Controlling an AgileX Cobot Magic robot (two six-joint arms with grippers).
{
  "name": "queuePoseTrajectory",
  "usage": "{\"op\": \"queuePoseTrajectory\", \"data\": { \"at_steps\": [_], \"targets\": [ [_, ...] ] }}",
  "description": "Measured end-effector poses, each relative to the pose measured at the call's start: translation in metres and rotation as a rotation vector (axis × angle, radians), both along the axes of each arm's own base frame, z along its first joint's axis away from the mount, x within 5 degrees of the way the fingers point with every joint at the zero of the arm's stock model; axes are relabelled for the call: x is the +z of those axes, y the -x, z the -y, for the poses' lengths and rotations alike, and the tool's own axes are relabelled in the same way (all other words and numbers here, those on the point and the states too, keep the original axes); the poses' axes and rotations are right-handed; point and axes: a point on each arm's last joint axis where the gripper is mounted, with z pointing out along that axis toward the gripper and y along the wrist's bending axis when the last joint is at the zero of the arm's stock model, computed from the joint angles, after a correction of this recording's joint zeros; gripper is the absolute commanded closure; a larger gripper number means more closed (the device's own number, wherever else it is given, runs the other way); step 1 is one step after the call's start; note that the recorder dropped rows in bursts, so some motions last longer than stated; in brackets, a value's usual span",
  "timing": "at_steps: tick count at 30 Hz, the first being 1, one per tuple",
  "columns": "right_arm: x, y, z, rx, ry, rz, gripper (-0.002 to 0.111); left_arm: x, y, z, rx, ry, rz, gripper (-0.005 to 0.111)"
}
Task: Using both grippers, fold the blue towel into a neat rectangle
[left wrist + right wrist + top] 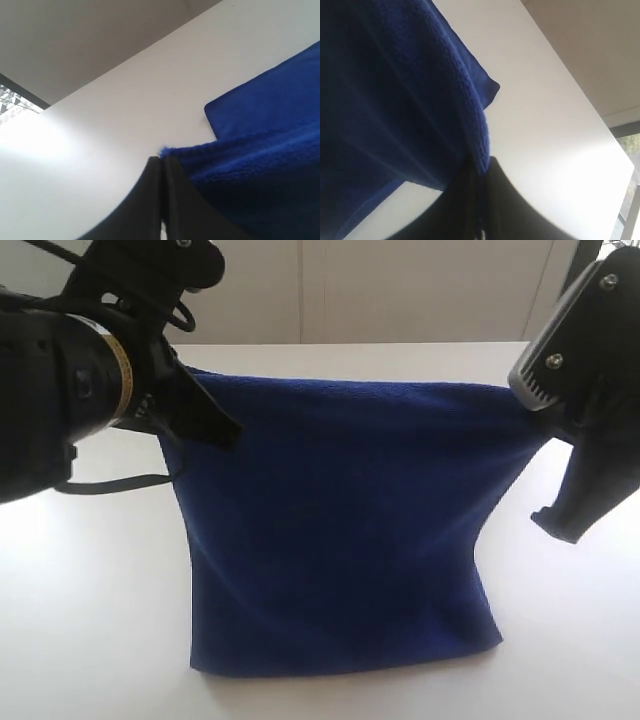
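While pinched at both upper corners, hangs as a broad sheet across the centre of the exterior view: blue towel [340, 530], deep navy, fuzzy pile. Upper edge stretched nearly level from centre left to upper right of frame, sagging slightly in between; sides drawn inward below the corners; lower part resting on white tabletop [90, 620] at lower centre of frame. Left claw [215, 428], black, at upper left of frame: clenched on the towel's left corner. In the left wrist view, left claw [161, 160] shown with dark tips pressed together, blue nap bunched right at the tips, and a flat part of the towel lying on the tabletop beyond. Right claw [524, 398], black with a grey ridged pad, at upper right of frame: clenched on the towel's right corner. In the right wrist view, right claw [481, 172] shown with the towel's edge caught between dark fingers, cloth draping away from the grip toward the tabletop. Black cable [120, 483] looped beneath the left arm at centre left of frame. Pale wall panels [400, 290] behind the tabletop along the top of frame.
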Motion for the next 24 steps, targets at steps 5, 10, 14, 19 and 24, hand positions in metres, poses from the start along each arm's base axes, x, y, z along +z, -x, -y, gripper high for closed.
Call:
{"op": "queuePoseTrajectory", "data": {
  "at_steps": [5, 10, 14, 19, 24],
  "targets": [
    [-0.005, -0.011, -0.001, -0.028, 0.005, 0.012, 0.108, -0.011, -0.025, -0.004, 0.035, 0.044, -0.020, 0.107],
    [-0.013, -0.025, -0.003, -0.066, 0.007, 0.019, 0.108, -0.017, -0.044, -0.008, 0.026, 0.111, -0.028, 0.107],
    [-0.022, -0.037, -0.007, -0.079, 0.007, 0.018, 0.108, -0.023, -0.057, -0.013, 0.047, 0.143, -0.037, 0.107],
    [-0.036, -0.050, -0.009, -0.122, 0.018, -0.005, 0.108, -0.034, -0.071, -0.010, 0.035, 0.176, -0.036, 0.107],
    [-0.042, -0.063, -0.010, -0.156, 0.035, 0.008, 0.108, -0.049, -0.089, -0.009, 0.044, 0.194, -0.027, 0.107]
  ]
}}
